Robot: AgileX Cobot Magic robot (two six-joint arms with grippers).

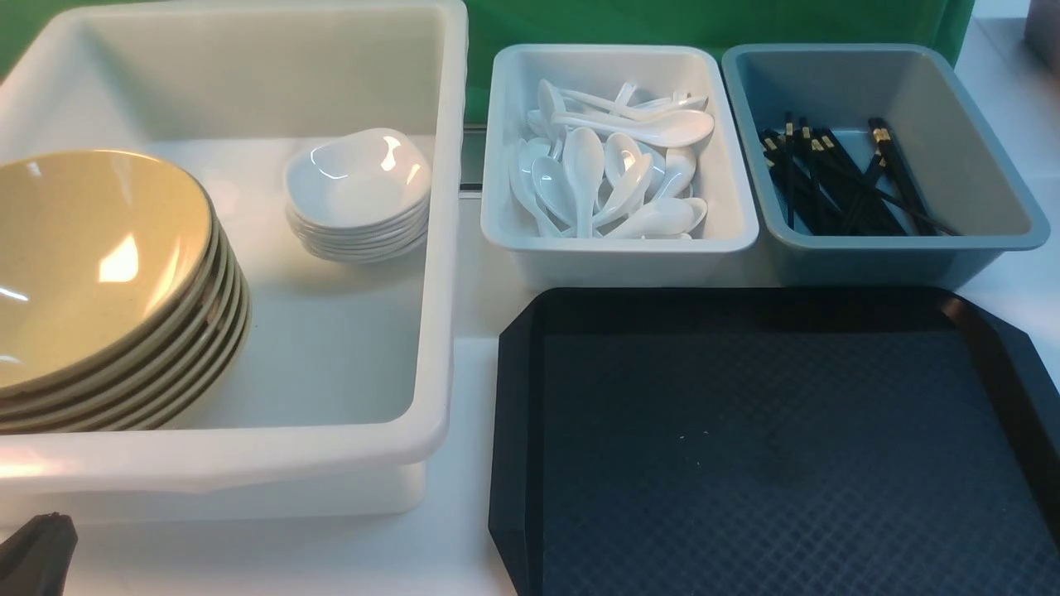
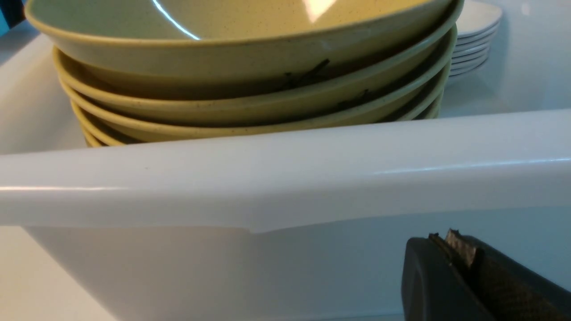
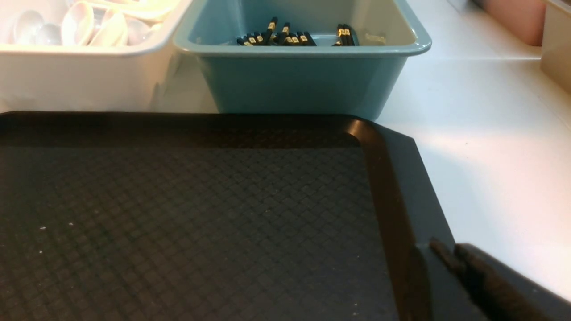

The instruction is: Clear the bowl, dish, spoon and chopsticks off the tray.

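Tray [image 1: 770, 463] floor shows bare in every view, so we judge the clearing done or all but done: no bowl, dish, spoon or chopsticks lie on it.

The bowl [image 1: 83, 248] sits on top of a stack of like bowls inside the big white tub [image 1: 439, 248], just beyond our left pincer [image 2: 455, 249], which rests low outside the tub's near wall. The dish [image 1: 356, 174] tops a stack of small white dishes farther back in the same tub, beyond the bowls as seen from that pincer. In the left wrist view its dark fingers [image 2: 424, 276] lie flush together with nothing between them, so we read the left pincer as closed and empty.

The spoon we cannot single out: a heap of white spoons [image 1: 604, 174] fills the white bin [image 1: 621, 248] beyond the tray's far edge. The chopsticks [image 1: 836, 178] likewise lie bundled with others in the blue-grey bin [image 1: 1027, 223], across the tray from our right pincer [image 3: 450, 258]. That pincer hangs at the tray's near right rim; only a dark edge of it shows, but it is narrow, nearly shut. It appears to carry nothing.

What is left, as we judge it, is only for both arms to rest.
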